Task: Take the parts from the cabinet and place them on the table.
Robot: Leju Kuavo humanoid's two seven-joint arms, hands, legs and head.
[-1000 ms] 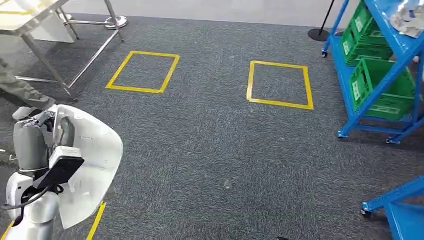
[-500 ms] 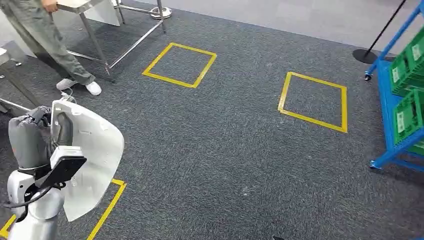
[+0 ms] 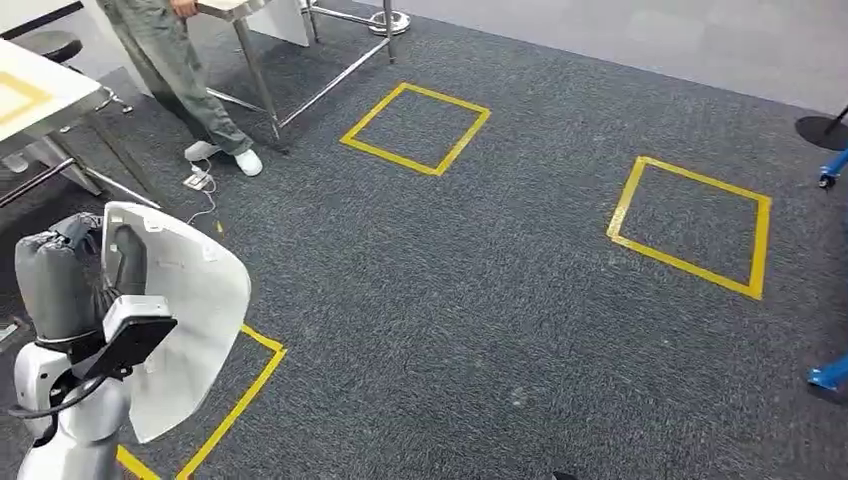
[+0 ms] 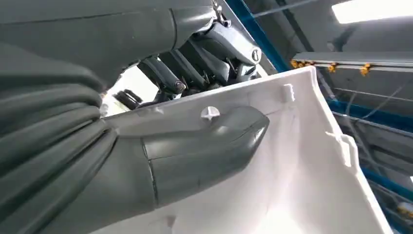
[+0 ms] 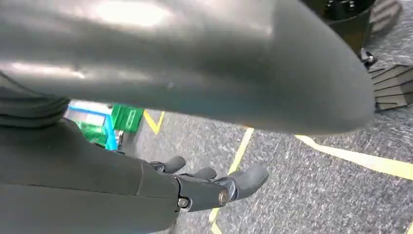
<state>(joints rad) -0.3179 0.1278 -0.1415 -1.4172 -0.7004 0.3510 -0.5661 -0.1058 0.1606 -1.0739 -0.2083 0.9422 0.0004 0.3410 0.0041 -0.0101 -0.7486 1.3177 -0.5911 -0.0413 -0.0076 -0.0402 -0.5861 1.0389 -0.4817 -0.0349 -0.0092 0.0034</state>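
One smooth, curved white plastic part (image 3: pixel 185 320) rests in left hand (image 4: pixel 160 156).

We're over dark grey carpet (image 3: pixel 480 300): yellow tape squares (image 3: pixel 416 127) far ahead and right, a white plug strip (image 3: pixel 196 180) lying far left by table legs (image 3: pixel 255 85).

The carpet floor (image 3: pixel 520 300) is dark grey and speckled, marked with yellow tape squares (image 3: pixel 415 127). The part (image 3: pixel 185 320) is plain white; the left hand (image 3: pixel 65 285) is grey. A person's trousers (image 3: pixel 170 60) are olive, the shoes (image 3: pixel 225 155) white.
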